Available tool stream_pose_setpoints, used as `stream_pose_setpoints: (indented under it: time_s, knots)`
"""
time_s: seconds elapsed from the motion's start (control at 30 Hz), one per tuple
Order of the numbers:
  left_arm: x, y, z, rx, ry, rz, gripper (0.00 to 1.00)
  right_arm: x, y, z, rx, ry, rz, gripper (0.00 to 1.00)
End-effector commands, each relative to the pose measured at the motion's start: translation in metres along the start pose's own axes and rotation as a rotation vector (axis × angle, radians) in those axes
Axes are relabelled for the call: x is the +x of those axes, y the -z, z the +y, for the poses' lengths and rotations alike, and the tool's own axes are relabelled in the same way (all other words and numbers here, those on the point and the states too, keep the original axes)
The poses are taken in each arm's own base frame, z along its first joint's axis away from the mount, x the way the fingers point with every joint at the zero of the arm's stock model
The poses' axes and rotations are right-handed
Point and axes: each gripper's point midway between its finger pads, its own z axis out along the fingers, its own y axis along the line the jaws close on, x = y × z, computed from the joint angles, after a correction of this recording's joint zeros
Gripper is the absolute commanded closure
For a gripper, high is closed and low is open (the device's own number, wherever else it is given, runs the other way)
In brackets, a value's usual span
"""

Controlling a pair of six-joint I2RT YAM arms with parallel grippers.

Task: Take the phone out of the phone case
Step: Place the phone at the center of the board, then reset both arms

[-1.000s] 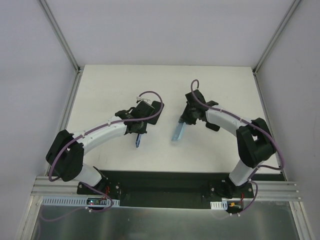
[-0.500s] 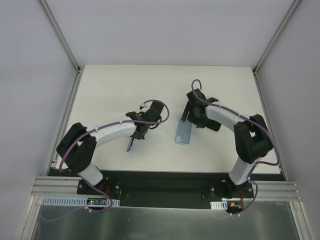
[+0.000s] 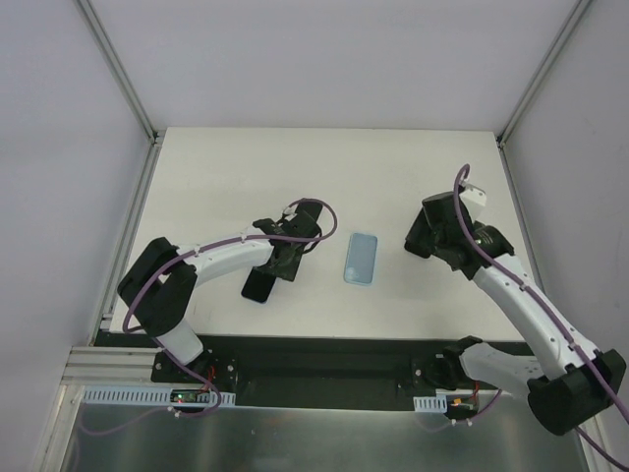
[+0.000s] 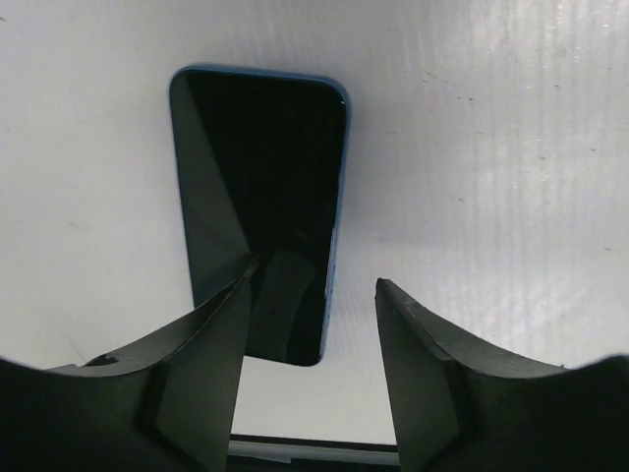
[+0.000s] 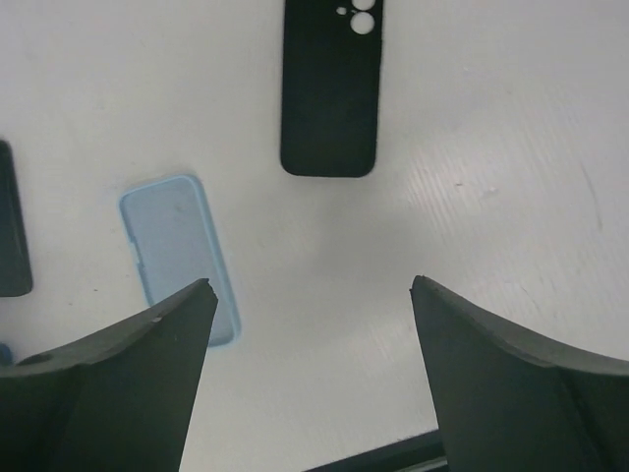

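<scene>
The phone lies flat on the white table, screen up, glossy black with a thin blue edge, out of its case. In the left wrist view the phone lies under my left gripper, whose jaws stand apart; the left finger hangs over the phone's near end and nothing is gripped. Beside it in the top view sits the left gripper. The pale blue phone case lies flat and empty at mid-table. My right gripper hovers to its right, open; from the right gripper the case shows at the left.
A matte black flat rectangle with three round holes lies on the table beyond the right gripper; the top view does not show it. Metal frame posts and grey walls bound the table, and a black base plate runs along its near edge.
The right gripper let the case drop flat, then drew back to the right and up. The left gripper lowered the phone onto the table and opened.
</scene>
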Motion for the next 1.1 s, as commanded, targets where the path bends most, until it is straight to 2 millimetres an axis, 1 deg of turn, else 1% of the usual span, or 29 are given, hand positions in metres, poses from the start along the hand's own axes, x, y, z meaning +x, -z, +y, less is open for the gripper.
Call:
stream_pose_setpoints:
  time_s: [0.0,0.03,0.13,0.17,0.23,0.27,0.33,0.37,0.43,0.47,0.53,0.57,0.6,0.63,0.67,0.7,0.73,0.83,0.93,1.07]
  knots:
    - [-0.013,0.021,-0.022,0.132,0.049,-0.033,0.45,0.015,0.016,-0.049,0.11,0.014,-0.009,0.16]
    - [-0.017,0.026,-0.024,0.15,0.053,-0.044,0.43,0.02,0.019,-0.057,0.122,0.021,0.001,0.15]
    - [-0.029,0.047,-0.027,0.213,0.071,-0.101,0.41,0.025,0.032,-0.075,0.139,0.022,-0.009,0.13]
    - [-0.035,0.059,-0.025,0.235,0.081,-0.134,0.38,0.024,0.035,-0.08,0.148,0.023,-0.017,0.11]
    - [-0.044,0.074,-0.024,0.267,0.088,-0.183,0.37,0.026,0.044,-0.091,0.157,0.026,-0.025,0.11]
    - [-0.05,0.087,-0.02,0.288,0.101,-0.222,0.37,0.025,0.047,-0.095,0.164,0.024,-0.034,0.11]
    - [-0.055,0.1,-0.016,0.326,0.106,-0.251,0.36,0.025,0.055,-0.103,0.162,0.021,-0.047,0.11]
    - [-0.058,0.11,-0.009,0.343,0.124,-0.281,0.35,0.025,0.058,-0.106,0.166,0.017,-0.056,0.11]
    - [-0.059,0.118,-0.001,0.367,0.133,-0.302,0.34,0.026,0.063,-0.114,0.176,0.013,-0.065,0.11]
    - [-0.062,0.124,0.013,0.371,0.168,-0.327,0.32,0.025,0.065,-0.118,0.188,0.009,-0.073,0.11]
    - [-0.058,0.127,0.024,0.388,0.198,-0.333,0.31,0.028,0.071,-0.129,0.211,0.0,-0.08,0.11]
    - [-0.058,0.134,0.034,0.397,0.224,-0.36,0.31,0.029,0.072,-0.132,0.22,-0.004,-0.082,0.11]
    - [-0.055,0.128,0.05,0.374,0.272,-0.359,0.31,0.031,0.076,-0.138,0.227,-0.016,-0.085,0.11]
    - [-0.054,0.127,0.059,0.369,0.301,-0.363,0.29,0.032,0.078,-0.142,0.237,-0.018,-0.092,0.11]
    - [-0.052,0.131,0.069,0.361,0.333,-0.391,0.27,0.033,0.079,-0.145,0.239,-0.02,-0.095,0.11]
    - [-0.047,0.123,0.084,0.328,0.381,-0.382,0.26,0.035,0.081,-0.15,0.245,-0.031,-0.101,0.11]
    - [-0.045,0.123,0.092,0.315,0.406,-0.395,0.25,0.035,0.082,-0.153,0.251,-0.033,-0.107,0.11]
    - [-0.037,0.114,0.11,0.276,0.468,-0.378,0.22,0.035,0.085,-0.162,0.27,-0.057,-0.136,0.11]
    - [-0.031,0.105,0.115,0.259,0.493,-0.351,0.21,0.032,0.087,-0.164,0.276,-0.074,-0.156,0.11]
    - [-0.031,0.101,0.115,0.257,0.499,-0.337,0.21,0.031,0.088,-0.168,0.307,-0.076,-0.155,0.11]
